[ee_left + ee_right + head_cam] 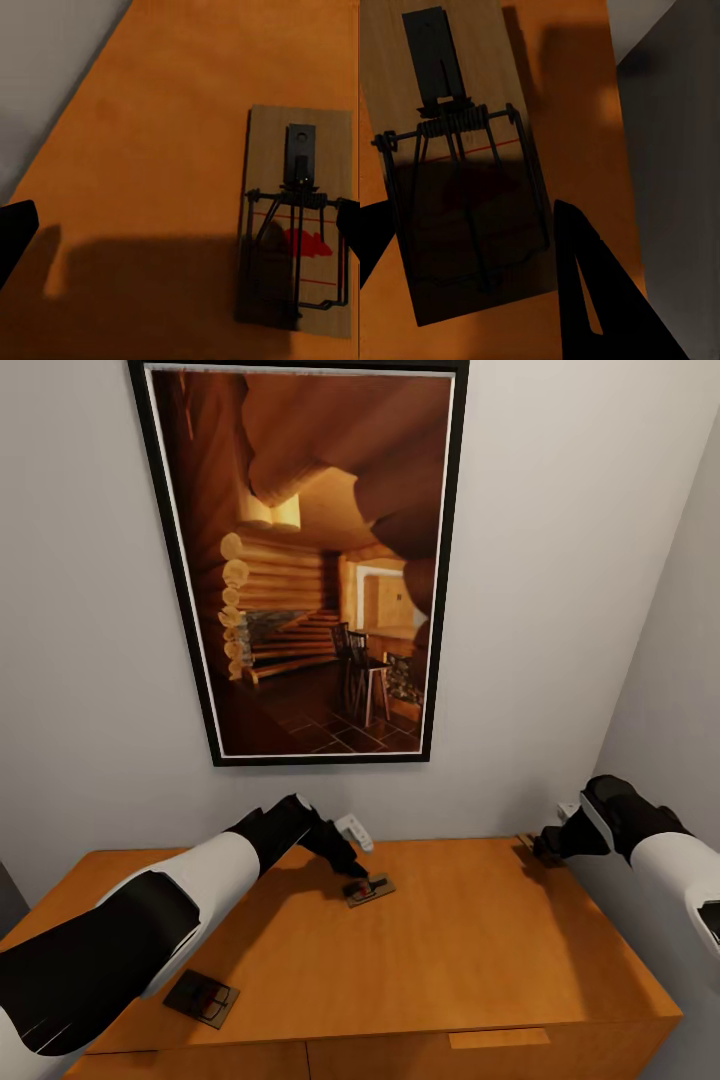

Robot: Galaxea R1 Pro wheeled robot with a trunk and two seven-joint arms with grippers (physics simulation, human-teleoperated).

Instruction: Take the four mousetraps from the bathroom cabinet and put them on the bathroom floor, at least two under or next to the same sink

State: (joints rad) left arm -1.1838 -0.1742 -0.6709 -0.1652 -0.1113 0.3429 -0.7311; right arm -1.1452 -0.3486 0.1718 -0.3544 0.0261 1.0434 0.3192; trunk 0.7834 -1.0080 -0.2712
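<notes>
Left arm [150, 920]: glossy white shell on the forearm, black section nearer the shoulder, black wrist housing tapering to a black pincer [352, 870]. Right arm [670, 870]: white forearm shell, rounded black wrist housing, small pale bracket beside it, black pincer [545, 848]. Fingers [592, 292] in the right wrist view: flat black, wedge-shaped, tapering to points

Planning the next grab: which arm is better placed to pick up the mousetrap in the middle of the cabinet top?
Left. Its pincer hangs open right over the middle mousetrap; the right pincer is at another trap by the cabinet's far right corner.
</notes>
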